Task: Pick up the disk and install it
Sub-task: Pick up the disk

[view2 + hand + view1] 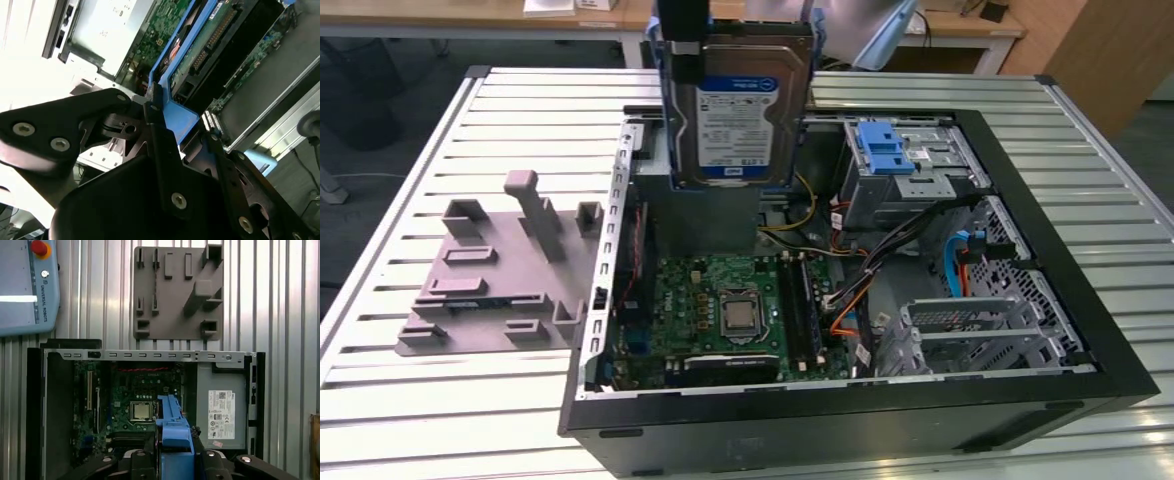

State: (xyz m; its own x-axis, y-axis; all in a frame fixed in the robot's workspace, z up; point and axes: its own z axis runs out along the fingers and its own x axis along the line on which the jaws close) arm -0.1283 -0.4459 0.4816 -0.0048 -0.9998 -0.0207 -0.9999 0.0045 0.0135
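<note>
The pincer (pixel 180 120) is clamping the disk (pixel 740 105) by the upper end of its blue carrier bracket (pixel 172 432), and the drive is hanging upright, label showing in the exterior view, above the open computer case (pixel 854 430) sitting on the slatted worktop (pixel 400 420). It is looking like a dense, rigid, shock-sensitive metal block framed in smooth, slightly springy plastic. Holding it across the bracket's rails, clear of the exposed circuit board (pixel 200 47), is seeming the sound grip, though one end is carrying all the weight.
</note>
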